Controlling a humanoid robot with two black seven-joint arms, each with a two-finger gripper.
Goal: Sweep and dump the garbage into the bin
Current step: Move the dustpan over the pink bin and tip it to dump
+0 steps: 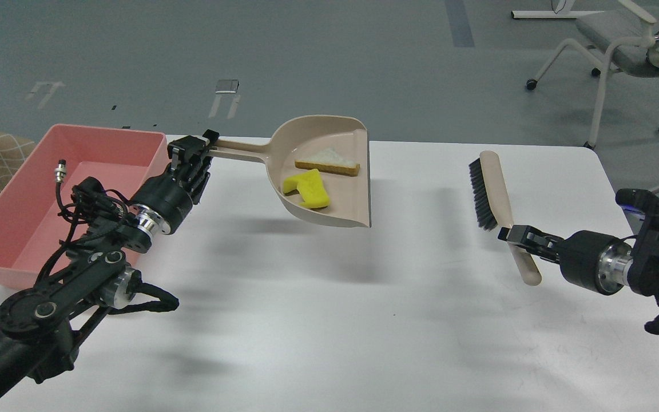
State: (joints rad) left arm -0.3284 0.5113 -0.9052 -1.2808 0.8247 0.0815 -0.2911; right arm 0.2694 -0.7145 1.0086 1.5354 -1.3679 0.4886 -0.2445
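Pink bin (32,194), left of the white table (364,320): its near corner is hidden behind the left arm. Left gripper (192,157) clamps the dustpan (329,200) handle end, pan held above the table, holding the yellow sponge chunk (306,190) and bread slice (328,161). Right gripper (521,236) grips the brush (492,194) handle, bristles facing left.

Two black jointed arms, silver metal wrist rings, loose black cables looping along the left arm, round joint caps
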